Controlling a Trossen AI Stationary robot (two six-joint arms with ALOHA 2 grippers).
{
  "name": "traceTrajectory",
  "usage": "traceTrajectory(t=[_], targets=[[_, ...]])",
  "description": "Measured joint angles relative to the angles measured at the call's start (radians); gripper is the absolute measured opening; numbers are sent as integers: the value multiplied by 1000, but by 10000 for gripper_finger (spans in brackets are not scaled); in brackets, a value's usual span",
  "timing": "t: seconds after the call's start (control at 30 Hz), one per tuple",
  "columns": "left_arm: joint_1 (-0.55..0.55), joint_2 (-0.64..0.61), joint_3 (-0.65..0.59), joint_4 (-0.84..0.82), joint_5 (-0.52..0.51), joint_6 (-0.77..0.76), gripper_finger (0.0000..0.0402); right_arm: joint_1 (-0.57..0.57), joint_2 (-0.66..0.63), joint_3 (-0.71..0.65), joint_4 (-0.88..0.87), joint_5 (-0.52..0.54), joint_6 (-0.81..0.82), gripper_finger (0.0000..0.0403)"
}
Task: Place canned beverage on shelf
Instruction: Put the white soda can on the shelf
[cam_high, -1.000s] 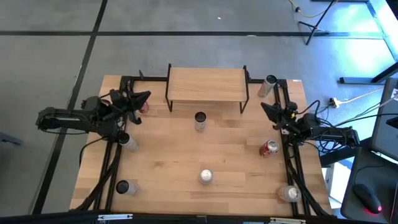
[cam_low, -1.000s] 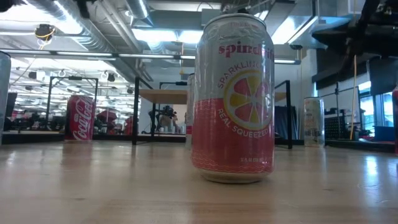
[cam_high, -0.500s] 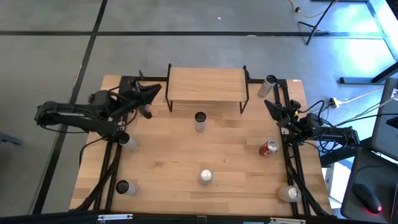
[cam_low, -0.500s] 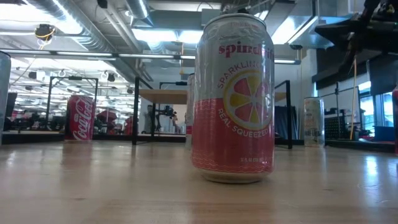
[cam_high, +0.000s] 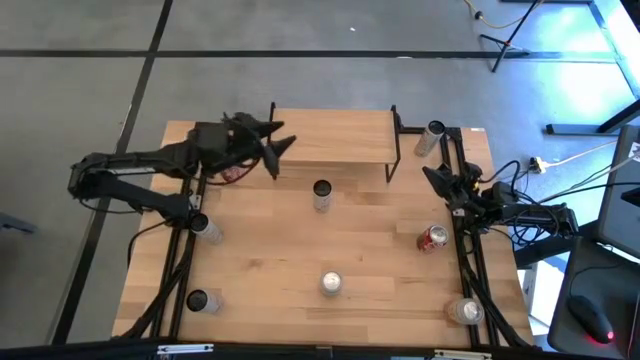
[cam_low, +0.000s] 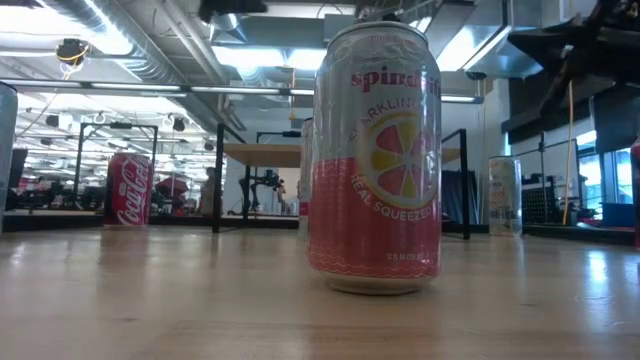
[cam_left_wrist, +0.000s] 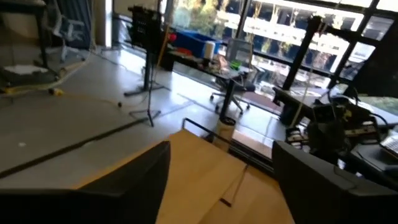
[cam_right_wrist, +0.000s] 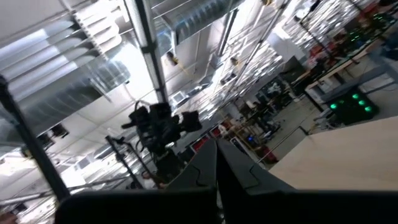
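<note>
The shelf (cam_high: 330, 136), a wooden plank on thin black legs, stands at the table's far middle; the low view shows the shelf (cam_low: 270, 154) behind the cans. My left gripper (cam_high: 277, 137) hovers open at the shelf's left end, above its top, with nothing between its fingers (cam_left_wrist: 130, 186). A red can (cam_high: 232, 173) stands on the table under that arm. A silver can (cam_high: 321, 194) stands upright in front of the shelf, a pink can (cam_low: 376, 160) nearer. My right gripper (cam_high: 430, 172) waits shut at the table's right side.
More cans stand about the table: one at the far right corner (cam_high: 432, 136), a red one at the right (cam_high: 433, 238), one at the near right (cam_high: 464, 312), two along the left edge (cam_high: 207, 229) (cam_high: 197, 300). Black frame rails run along both sides.
My left gripper has swung from beside the red can toward the table's right, up to the shelf's left end, tipping closer to level. Its fingers have opened. The red can has stayed in place.
</note>
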Motion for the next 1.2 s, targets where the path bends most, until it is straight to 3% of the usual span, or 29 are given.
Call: traceTrajectory(t=[0.13, 0.4, 0.63, 0.73, 1.0, 1.2], targets=[[-29, 87, 55, 25, 26, -3, 303, 0, 0, 0, -18, -18, 0, 1], [-85, 229, 65, 90, 26, -16, 306, 0, 0, 0, -55, -27, -1, 1], [-114, 356, 66, 66, 118, -52, 306, 0, 0, 0, -77, -27, -1, 1], [-114, 406, 132, -35, 143, -95, 306, 0, 0, 0, -80, -27, -1, 1], [-79, 562, 459, -495, 159, -213, 306, 0, 0, 0, -80, -27, -1, 1], [-32, 651, 552, -693, 210, -321, 306, 0, 0, 0, -80, -27, -1, 1]])
